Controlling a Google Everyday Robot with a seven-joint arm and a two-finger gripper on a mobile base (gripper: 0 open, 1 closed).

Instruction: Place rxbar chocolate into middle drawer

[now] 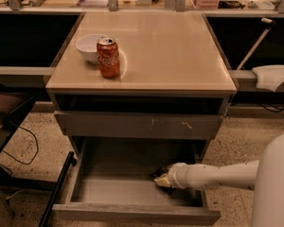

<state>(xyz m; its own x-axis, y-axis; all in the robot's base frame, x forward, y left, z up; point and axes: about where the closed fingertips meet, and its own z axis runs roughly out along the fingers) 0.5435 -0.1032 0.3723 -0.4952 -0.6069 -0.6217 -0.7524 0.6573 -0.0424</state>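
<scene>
Gripper sits low inside the open middle drawer, right of its centre; whether it is clamped or released cannot be told. The rxbar chocolate shows as a dark shape at its tip. Risk: a sticking wrapper drags the bar out on withdrawal.

Tabletop carries white bowl and soda can

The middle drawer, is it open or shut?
Open. The middle drawer is pulled out, its grey inside shows, and the gripper sits inside it, toward the right side.
</scene>
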